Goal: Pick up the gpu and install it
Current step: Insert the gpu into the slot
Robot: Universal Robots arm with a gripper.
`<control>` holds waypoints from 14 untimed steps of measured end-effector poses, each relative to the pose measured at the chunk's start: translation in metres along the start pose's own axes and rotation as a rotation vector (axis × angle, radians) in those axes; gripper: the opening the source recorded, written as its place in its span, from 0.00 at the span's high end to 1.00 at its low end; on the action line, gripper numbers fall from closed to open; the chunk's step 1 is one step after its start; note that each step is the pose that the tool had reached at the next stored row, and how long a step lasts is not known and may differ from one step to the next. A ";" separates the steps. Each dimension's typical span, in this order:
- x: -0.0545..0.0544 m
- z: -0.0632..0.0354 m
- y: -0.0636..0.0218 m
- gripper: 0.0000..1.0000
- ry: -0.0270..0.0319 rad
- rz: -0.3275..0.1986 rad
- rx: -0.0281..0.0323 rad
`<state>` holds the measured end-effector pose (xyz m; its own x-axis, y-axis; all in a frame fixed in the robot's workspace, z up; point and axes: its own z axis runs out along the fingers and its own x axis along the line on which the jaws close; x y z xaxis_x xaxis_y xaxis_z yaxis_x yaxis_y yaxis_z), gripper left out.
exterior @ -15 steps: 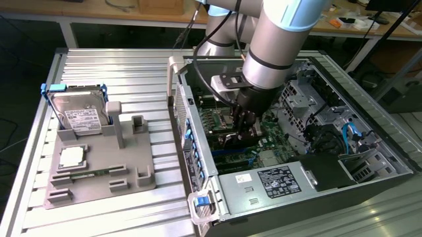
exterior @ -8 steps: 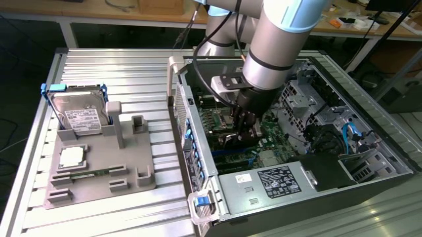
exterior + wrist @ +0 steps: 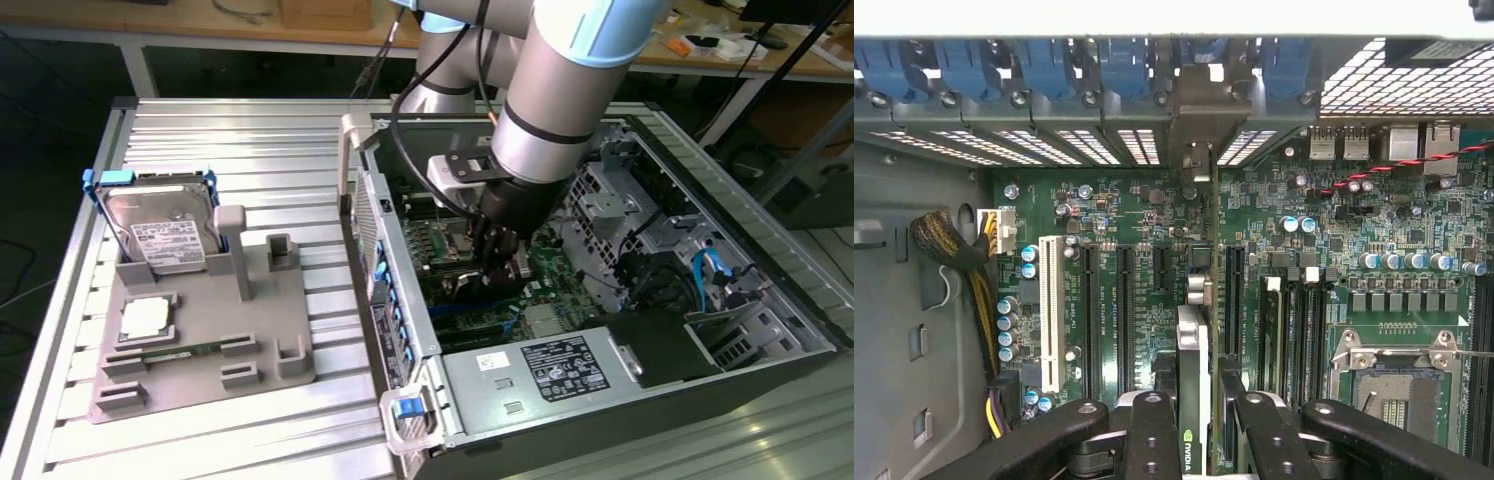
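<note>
Snugly, claw (image 3: 1201,440) around gpu (image 3: 1192,350)

Slatted metal table (image 3: 227,150) carries grey holder tray (image 3: 200,385), open computer case (image 3: 364,212)

We have open room over the board (image 3: 1134,205), hemmed by rear wall (image 3: 367,215), drive cage (image 3: 627,205) and supply (image 3: 561,365); gripper (image 3: 1197,405) and gpu (image 3: 1192,445) fill the middle.
</note>
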<state>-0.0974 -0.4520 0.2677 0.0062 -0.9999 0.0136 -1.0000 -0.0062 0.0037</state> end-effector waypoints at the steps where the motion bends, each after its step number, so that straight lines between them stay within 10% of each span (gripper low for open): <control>1: 0.000 0.0000 0.0000 0.73 0.0000 0.000 0.0000; 14: 0.000 0.0006 0.0017 0.73 -0.0001 0.000 -0.0012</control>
<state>-0.0991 -0.4520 0.2670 0.0063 -0.9999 0.0135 -1.0000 -0.0062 0.0049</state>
